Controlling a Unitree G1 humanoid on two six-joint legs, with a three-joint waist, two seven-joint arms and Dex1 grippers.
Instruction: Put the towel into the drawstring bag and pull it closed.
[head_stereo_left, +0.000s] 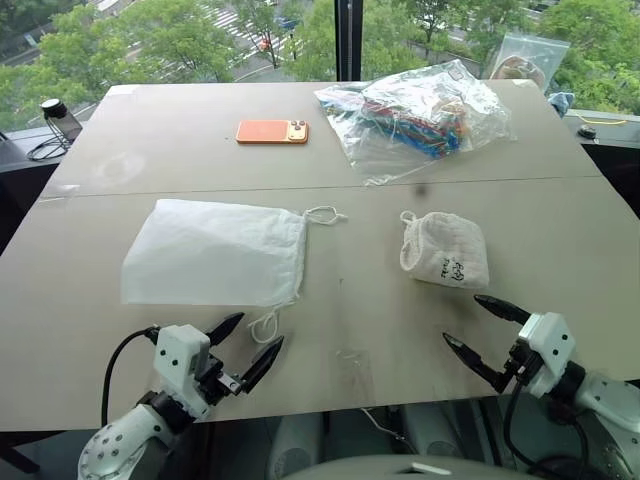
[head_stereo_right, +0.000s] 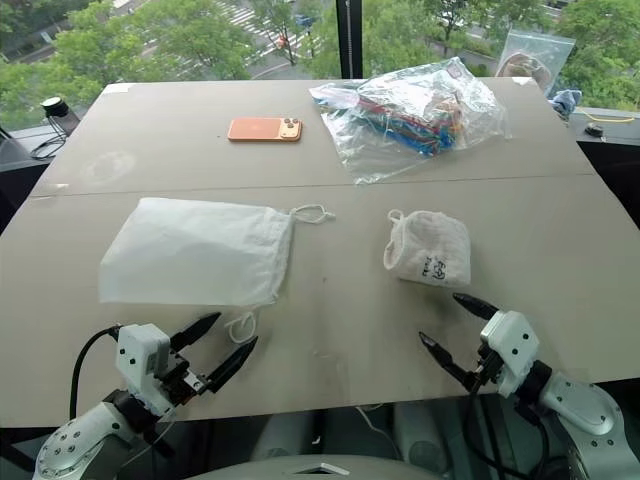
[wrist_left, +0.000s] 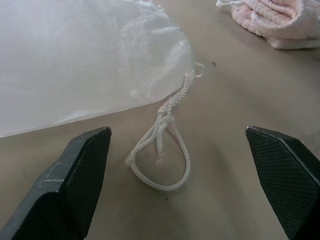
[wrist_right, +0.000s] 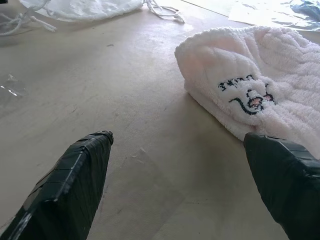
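Note:
The drawstring bag (head_stereo_left: 213, 252) lies flat on the left half of the table, its mouth facing right, one cord loop (head_stereo_left: 325, 214) at the far corner and another (wrist_left: 162, 150) at the near corner. The towel (head_stereo_left: 445, 249), a folded cream cloth with a small dark print, sits to the right of the bag. My left gripper (head_stereo_left: 249, 345) stands open just short of the bag's near cord, with nothing in it. Near the front edge, my right gripper (head_stereo_left: 482, 330) is open and empty, a little short of the towel (wrist_right: 255, 90).
An orange phone (head_stereo_left: 272, 131) lies at the back of the table. A clear plastic bag of colourful items (head_stereo_left: 420, 115) sits at the back right. A dark small object (head_stereo_left: 55, 112) stands on the ledge at the far left. A seam crosses the tan table (head_stereo_left: 360, 330).

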